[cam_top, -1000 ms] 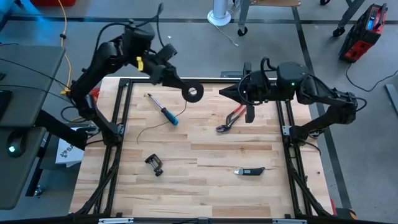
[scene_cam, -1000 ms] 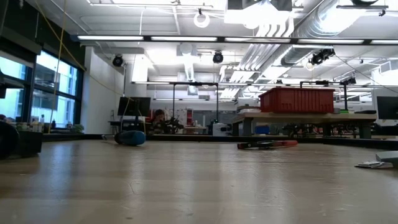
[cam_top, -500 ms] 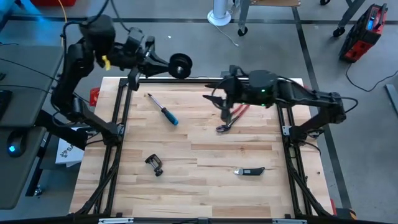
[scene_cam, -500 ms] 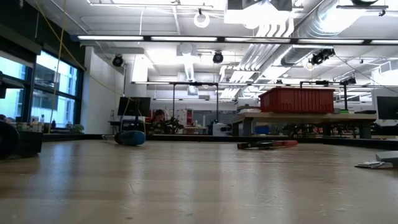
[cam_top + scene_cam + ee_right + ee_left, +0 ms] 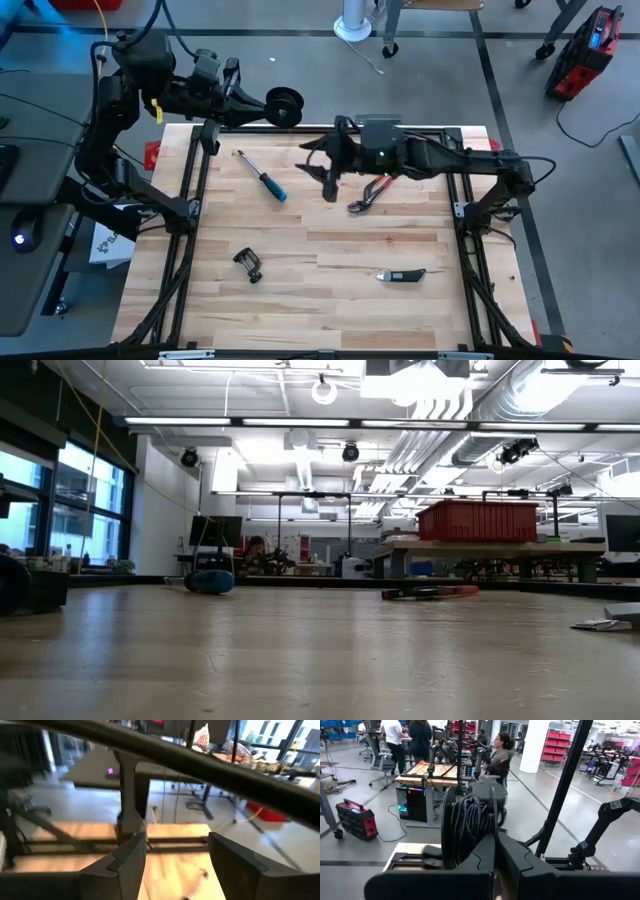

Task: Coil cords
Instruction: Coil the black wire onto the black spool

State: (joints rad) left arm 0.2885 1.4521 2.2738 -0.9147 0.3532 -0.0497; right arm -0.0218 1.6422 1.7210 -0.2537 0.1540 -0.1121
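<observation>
The small round black reel (image 5: 285, 103), with the dark cord wound between its two discs (image 5: 467, 827), hangs on edge in the air just beyond the table's far edge, left of the middle. My left gripper (image 5: 258, 102) is shut on it and points level toward the right. My right gripper (image 5: 316, 170) hovers open over the far middle of the table, between the blue-handled screwdriver (image 5: 263, 178) and the red pliers (image 5: 375, 188), with nothing between its fingers (image 5: 132, 857). No loose cord shows on the table. My left gripper pinches the rim of one of the reel's discs (image 5: 493, 822) between its two fingers, which come level from the table's left side. The reel is lifted clear and stands on edge, its axle level, with the wound cord beside the fingers.
A black clamp (image 5: 248, 264) lies near left and a dark utility knife (image 5: 402, 274) near right on the wooden table (image 5: 330, 320). The black frame bar (image 5: 330, 128) runs along the far edge. People stand at benches in the room beyond (image 5: 497, 757).
My left gripper has carried the reel up and toward the table's far-left, and has rolled, so the reel now stands on edge instead of lying flat. The thin cord that trailed onto the table no longer lies there. My right gripper has gone toward the table's left, sunk, and opened.
</observation>
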